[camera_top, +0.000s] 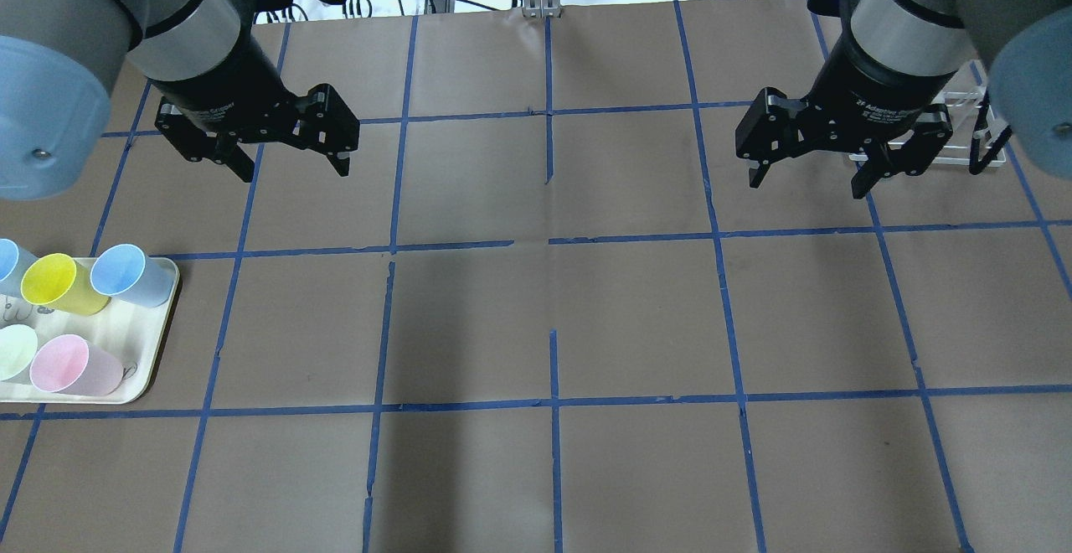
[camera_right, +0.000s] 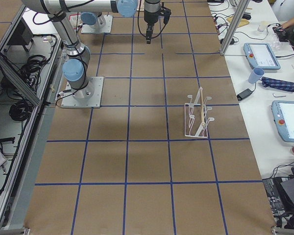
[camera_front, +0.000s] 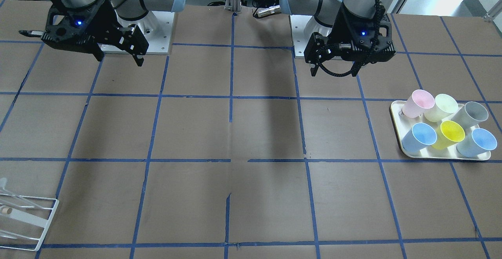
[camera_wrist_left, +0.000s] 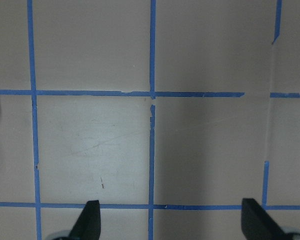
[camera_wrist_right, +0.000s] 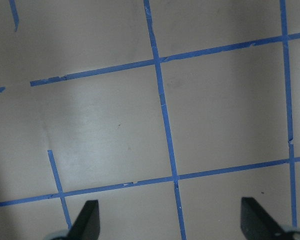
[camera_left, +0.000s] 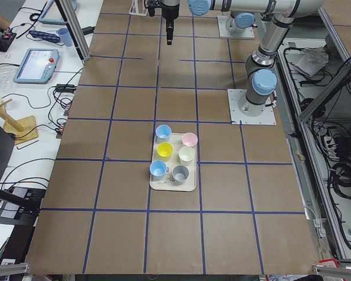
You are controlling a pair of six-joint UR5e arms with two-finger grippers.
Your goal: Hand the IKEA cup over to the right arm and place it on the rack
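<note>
The fingers (camera_wrist_left: 90,222) of the left gripper (camera_top: 295,169) stood spread apart with nothing between them. Only their black tips showed at the bottom edge of the left wrist view, over the brown table (camera_wrist_left: 200,150) and its blue tape lines. The right gripper (camera_top: 806,186) was likewise released and empty, its fingers (camera_wrist_right: 87,222) cut off the same way at the bottom of the right wrist view. Both grippers hung above the table in the upper part of the overhead view, well apart.

The IKEA cup (camera_front: 449,133) sat mouth up on the cream tray (camera_top: 142,327) at the right of the front-facing view. It was in the middle of the lower row, between two blue cups (camera_front: 421,135). In the overhead view the left edge cut the tray, leaving one blue cup only half seen.

The rack (camera_right: 198,117) showed whole only in the right side view. It was mostly hidden behind the right gripper at the overhead's upper right, and clipped by the lower left corner of the front-facing view.
</note>
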